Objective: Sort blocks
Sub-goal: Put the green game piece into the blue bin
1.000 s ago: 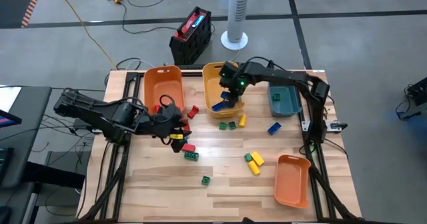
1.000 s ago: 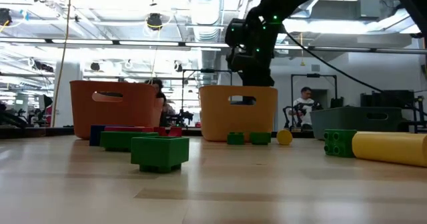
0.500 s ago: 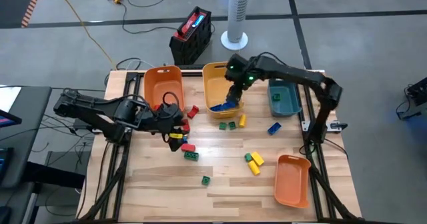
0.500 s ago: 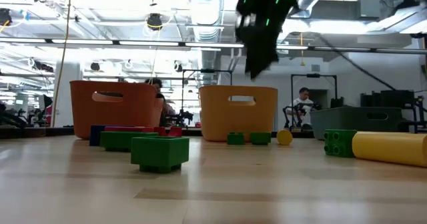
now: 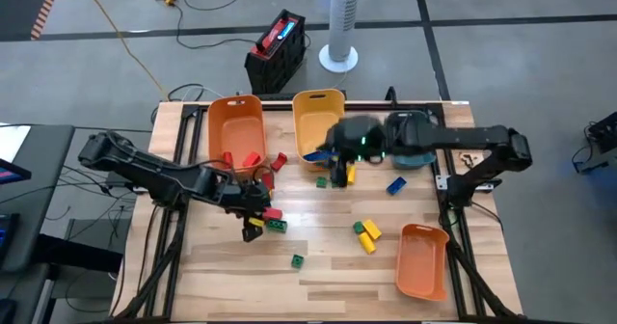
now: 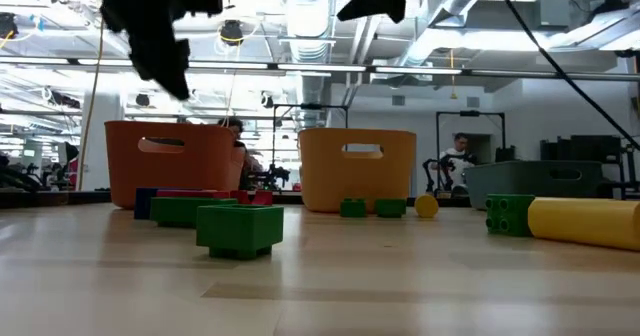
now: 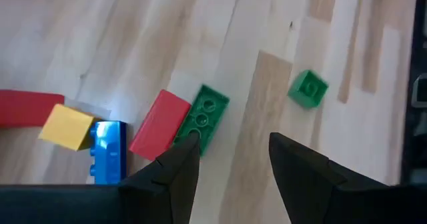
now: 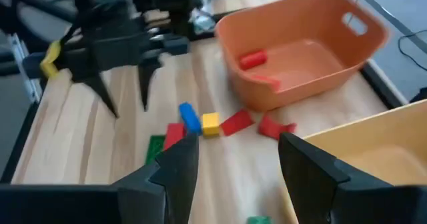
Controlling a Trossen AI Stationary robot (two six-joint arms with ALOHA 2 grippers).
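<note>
Left tool (image 7: 228, 159) is spread and empty, hanging at lower left of centre over the small green plastic brick (image 7: 203, 118) that touches a red plastic brick (image 7: 159, 125) on the wooden table (image 5: 318, 266). I'd straddle only the green one, then lower. Right tool (image 8: 238, 163), also spread and empty, is moving near the yellow plastic bin (image 5: 318, 107) at upper centre.
</note>
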